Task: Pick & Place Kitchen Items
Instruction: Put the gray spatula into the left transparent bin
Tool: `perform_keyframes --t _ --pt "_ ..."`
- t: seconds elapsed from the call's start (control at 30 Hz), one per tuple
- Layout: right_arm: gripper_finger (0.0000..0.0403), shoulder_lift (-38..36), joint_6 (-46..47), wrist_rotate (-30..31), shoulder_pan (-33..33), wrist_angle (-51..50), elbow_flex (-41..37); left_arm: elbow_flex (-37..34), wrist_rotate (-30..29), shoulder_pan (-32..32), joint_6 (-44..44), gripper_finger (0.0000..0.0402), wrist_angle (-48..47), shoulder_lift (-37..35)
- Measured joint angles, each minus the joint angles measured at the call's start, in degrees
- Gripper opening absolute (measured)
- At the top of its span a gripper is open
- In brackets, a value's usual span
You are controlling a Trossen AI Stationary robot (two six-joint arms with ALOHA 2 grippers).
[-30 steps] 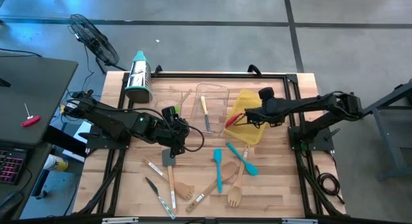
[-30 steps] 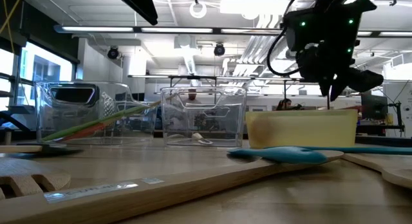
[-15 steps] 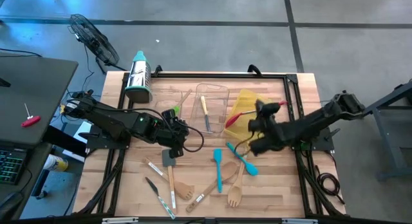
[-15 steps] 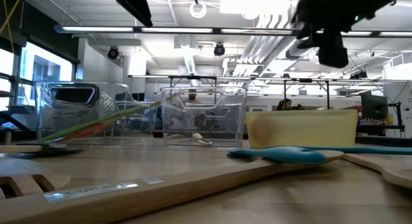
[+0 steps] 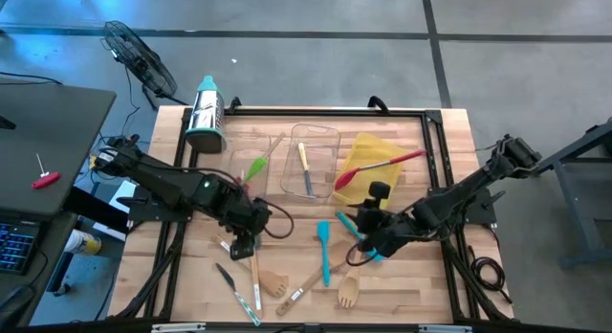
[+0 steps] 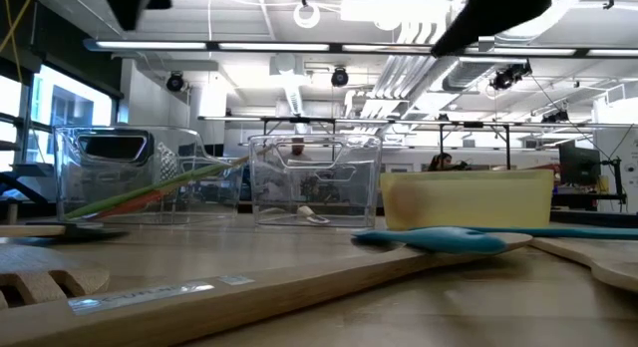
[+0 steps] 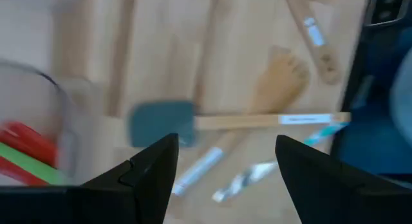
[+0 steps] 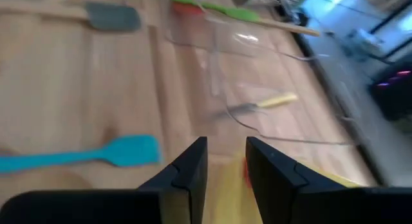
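My left gripper (image 5: 242, 243) hangs open and empty over the grey spatula (image 7: 162, 124), which lies flat on the table by its wooden handle (image 5: 255, 271). My right gripper (image 5: 364, 226) is slightly open and empty above the two teal spatulas (image 5: 325, 249) (image 8: 122, 151). A red spatula (image 5: 382, 164) lies across the yellow bin (image 5: 368, 144). A green spatula (image 5: 254, 169) leans in the left clear bin. A yellow-handled knife (image 5: 305, 168) lies in the middle clear bin (image 5: 316, 131). Wooden forks (image 5: 347, 293) and a small knife (image 5: 236, 293) lie near the front edge.
A steel cylinder with a teal cap (image 5: 206, 113) lies at the far left corner. A fan (image 5: 140, 55) stands beyond the table. In the low view the yellow bin (image 6: 469, 197) and clear bins (image 6: 314, 177) stand behind a teal spatula (image 6: 439, 239).
My right gripper has let go of the red spatula, which now lies across the yellow bin, and has gone toward the near edge and left, over the teal spatulas. My left gripper has gone from the left clear bin toward the near edge, over the grey spatula.
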Motion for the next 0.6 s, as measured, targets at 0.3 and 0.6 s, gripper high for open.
perform_keyframes --t 0.3,0.6 --pt "0.0098 0.0 0.0 -1.5 -1.2 5.6 0.0 0.0 -2.1 -7.8 -30.0 0.0255 1.3 0.0" --pt "0.0098 0.0 0.0 -2.4 -2.4 8.5 0.0 0.0 -9.6 -17.2 -49.7 0.0255 3.7 0.2"
